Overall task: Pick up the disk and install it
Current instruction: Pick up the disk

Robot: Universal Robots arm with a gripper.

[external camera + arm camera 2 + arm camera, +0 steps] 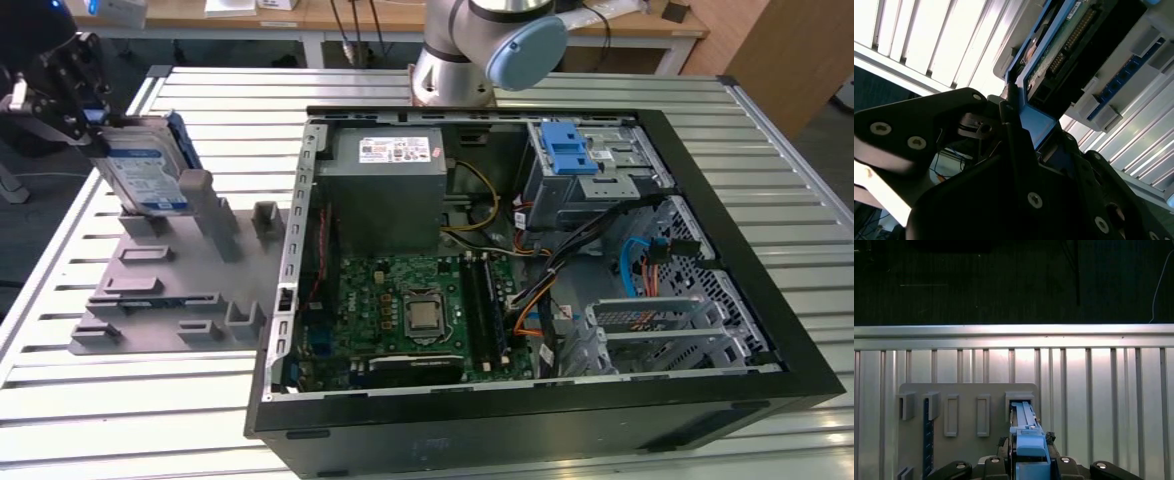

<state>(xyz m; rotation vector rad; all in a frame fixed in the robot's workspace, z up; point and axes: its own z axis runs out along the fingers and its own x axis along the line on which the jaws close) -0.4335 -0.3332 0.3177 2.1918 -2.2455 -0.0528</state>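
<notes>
A silvery slatted metal table (134, 420) takes up most of the exterior view, and its ridges shine with bright light. Behind it stands a light wooden desk (334, 15) on white legs, with a wooden panel (787, 50) at the exterior view's right. A dark floor (27, 240) lies beyond the table's edge at the exterior view's left.

Both wrist views seemingly near disk (1028, 444) (1069, 50)
</notes>
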